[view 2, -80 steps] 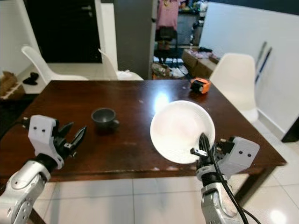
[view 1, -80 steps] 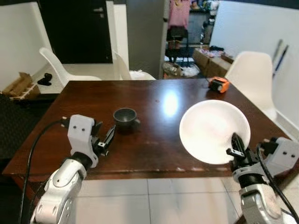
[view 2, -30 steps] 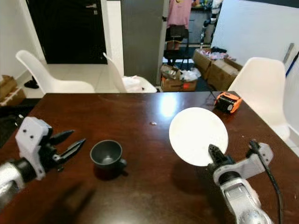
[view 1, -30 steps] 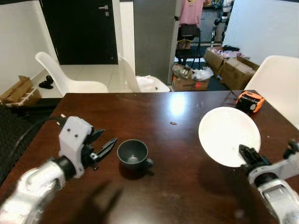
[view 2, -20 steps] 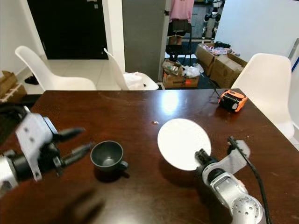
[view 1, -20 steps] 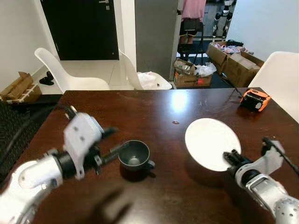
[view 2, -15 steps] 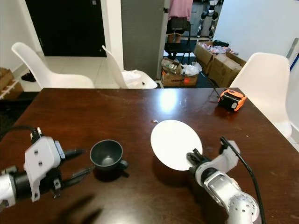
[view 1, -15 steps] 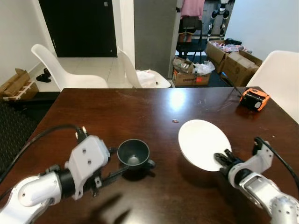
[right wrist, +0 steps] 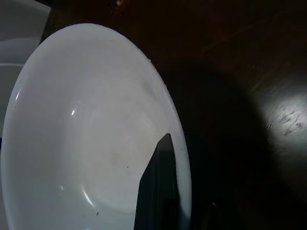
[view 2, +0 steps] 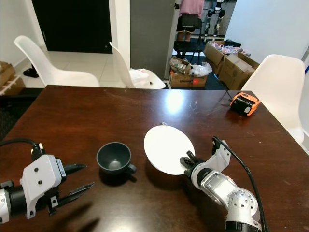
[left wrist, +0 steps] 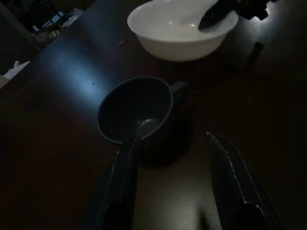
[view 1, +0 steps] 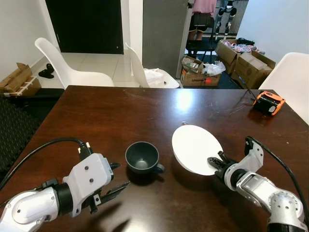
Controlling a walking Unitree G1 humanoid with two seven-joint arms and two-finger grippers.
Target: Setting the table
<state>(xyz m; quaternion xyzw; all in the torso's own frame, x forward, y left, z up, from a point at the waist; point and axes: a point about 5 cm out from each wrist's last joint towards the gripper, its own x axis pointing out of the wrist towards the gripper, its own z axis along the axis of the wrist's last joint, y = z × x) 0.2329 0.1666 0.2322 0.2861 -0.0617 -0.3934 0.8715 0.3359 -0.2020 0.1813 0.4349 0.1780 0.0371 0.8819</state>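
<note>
Your dark wooden table [view 1: 96, 116] takes up most of the scene, with white chairs [view 1: 72, 67] standing past its far edge and another white chair [view 2: 275, 87] off its right edge. On it, the white bowl [view 1: 195, 149] sits roughly midway between the left and right edges, nearer the near edge than the far one, and it looks tipped up on its side toward the right; whether its base touches the wood you cannot tell from here. Your right gripper [view 1: 217, 163] has its fingers clamped on the bowl's near right rim, with one black finger [right wrist: 158, 187] lying inside the bowl. Just to the left of the bowl stands the dark cup [view 1: 142, 157], upright, handle pointing toward the bowl, close to it but apart. Your left gripper [view 1: 116, 186] hovers low near the near edge, left of the cup, its fingers [left wrist: 127, 167] spread apart and aimed at the cup without touching it. A small orange tape measure [view 1: 266, 102] rests toward the far right corner, well apart from everything else.
</note>
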